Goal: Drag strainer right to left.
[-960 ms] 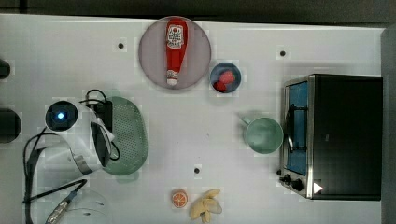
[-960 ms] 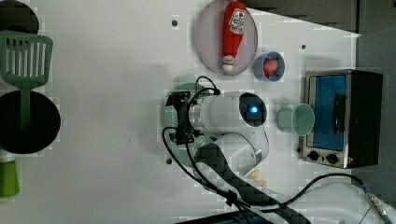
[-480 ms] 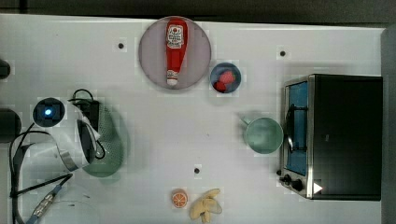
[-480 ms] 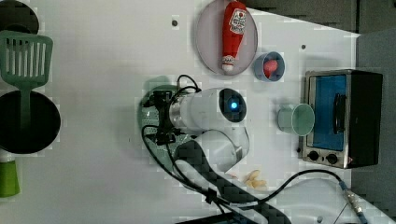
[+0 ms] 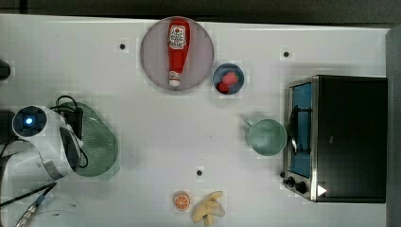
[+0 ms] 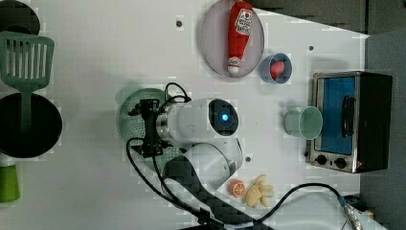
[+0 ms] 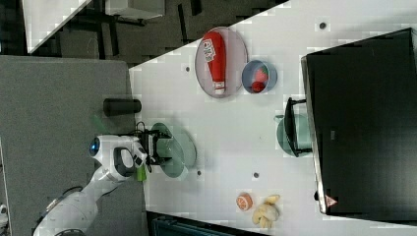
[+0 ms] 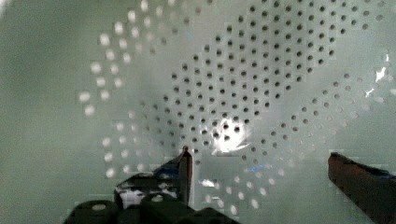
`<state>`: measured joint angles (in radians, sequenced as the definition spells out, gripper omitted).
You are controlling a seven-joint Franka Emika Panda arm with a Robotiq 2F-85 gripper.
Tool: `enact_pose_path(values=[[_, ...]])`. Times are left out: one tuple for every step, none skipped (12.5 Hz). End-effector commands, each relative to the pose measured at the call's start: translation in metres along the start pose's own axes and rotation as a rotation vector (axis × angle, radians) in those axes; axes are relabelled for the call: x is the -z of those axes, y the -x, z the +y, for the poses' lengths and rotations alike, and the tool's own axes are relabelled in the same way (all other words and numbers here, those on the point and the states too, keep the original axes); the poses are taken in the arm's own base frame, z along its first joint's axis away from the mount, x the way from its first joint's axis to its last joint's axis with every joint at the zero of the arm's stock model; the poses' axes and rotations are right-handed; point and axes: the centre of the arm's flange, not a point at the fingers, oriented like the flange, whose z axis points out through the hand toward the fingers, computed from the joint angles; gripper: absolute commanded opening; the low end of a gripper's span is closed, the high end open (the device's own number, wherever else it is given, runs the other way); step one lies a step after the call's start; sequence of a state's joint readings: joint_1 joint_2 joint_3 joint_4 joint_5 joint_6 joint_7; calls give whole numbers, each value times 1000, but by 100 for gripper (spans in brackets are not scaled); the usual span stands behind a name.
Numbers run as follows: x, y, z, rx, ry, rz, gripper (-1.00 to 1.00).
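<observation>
Claw [image 8: 259,170] spread wide, two dark fingertips [image 8: 186,168] well apart, nothing held between them. Poised inside the strainer [image 8: 233,84], directly over the perforated floor, one finger close to the dotted centre, the other toward the side; actual contact with the plastic impossible to judge. Strainer [image 5: 97,142] at the top view's far left, half hidden under the white arm [image 5: 45,139], its uncovered edge bulging toward the top view's right. In the left view, strainer [image 6: 131,115] just left of the wrist, the arm reaching across from the left view's right. In the right view, strainer [image 7: 177,147] near the table's left edge, claw body above it. Further out: grey plate [image 5: 153,66] with the ketchup bottle [image 5: 177,49] lying on it, well apart from the strainer toward the top view's upper middle; small blue bowl [image 5: 228,79] just beside that plate; mint mug [image 5: 266,137] close against the toaster oven [image 5: 347,137] at the top view's right; orange slice [image 5: 181,201] and banana [image 5: 208,208] near the lower edge.
</observation>
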<state>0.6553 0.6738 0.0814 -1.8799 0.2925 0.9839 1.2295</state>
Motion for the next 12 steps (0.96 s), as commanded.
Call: enact_pose_path(values=[[21,27,0,-4,-65,-23,100],[34,24,-2,57,-69,-4,100],[54,19,-6,136,-59,26,100],[80,11,-9,227,-36,60,100],[116,-1,-16,310,-33,89,100],[158,-20,-24,378,-30,118,100],[207,-44,-31,425,-41,135,100],[257,-72,-35,463,-52,142,100],[308,-104,-35,493,-71,136,100],[354,-139,-32,531,-87,133,100],[396,-179,-25,579,-96,148,100],[432,-223,-17,634,-97,182,100]])
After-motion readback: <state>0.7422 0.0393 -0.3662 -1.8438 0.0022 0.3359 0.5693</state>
